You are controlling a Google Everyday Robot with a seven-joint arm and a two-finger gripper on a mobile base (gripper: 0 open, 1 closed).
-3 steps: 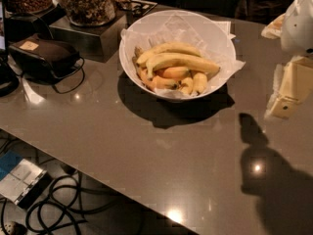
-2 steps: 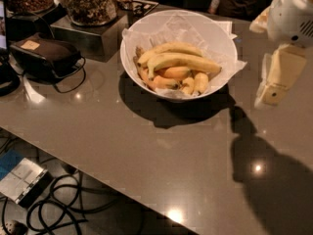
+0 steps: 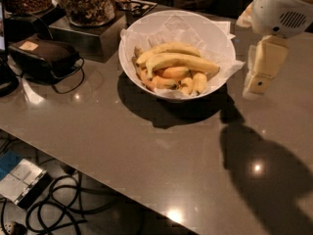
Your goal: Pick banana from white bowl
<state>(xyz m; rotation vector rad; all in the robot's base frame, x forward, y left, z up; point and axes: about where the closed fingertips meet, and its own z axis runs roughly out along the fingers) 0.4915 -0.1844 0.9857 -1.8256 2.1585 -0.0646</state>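
Note:
The white bowl (image 3: 146,31) stands at the back middle of the grey table, lined with crinkled white paper that sticks out past its rim. Inside, a long curved pale yellow banana (image 3: 183,61) lies across the top of the pile, with another long one behind it and short stubby and orange-tinted ones beneath. My gripper (image 3: 258,80), cream-coloured under the white arm housing, hangs just to the right of the bowl well above rim height, apart from it and holding nothing that I can see.
Glass jars of nuts (image 3: 90,1) stand on a metal box (image 3: 85,35) at the back left. A black device with a cable (image 3: 44,55) lies left of the bowl. Cables and a small box (image 3: 19,180) lie on the floor below the table's front edge.
My gripper and arm have moved left, from the right edge of the view toward the bowl's right side. The bowl and bananas have not moved.

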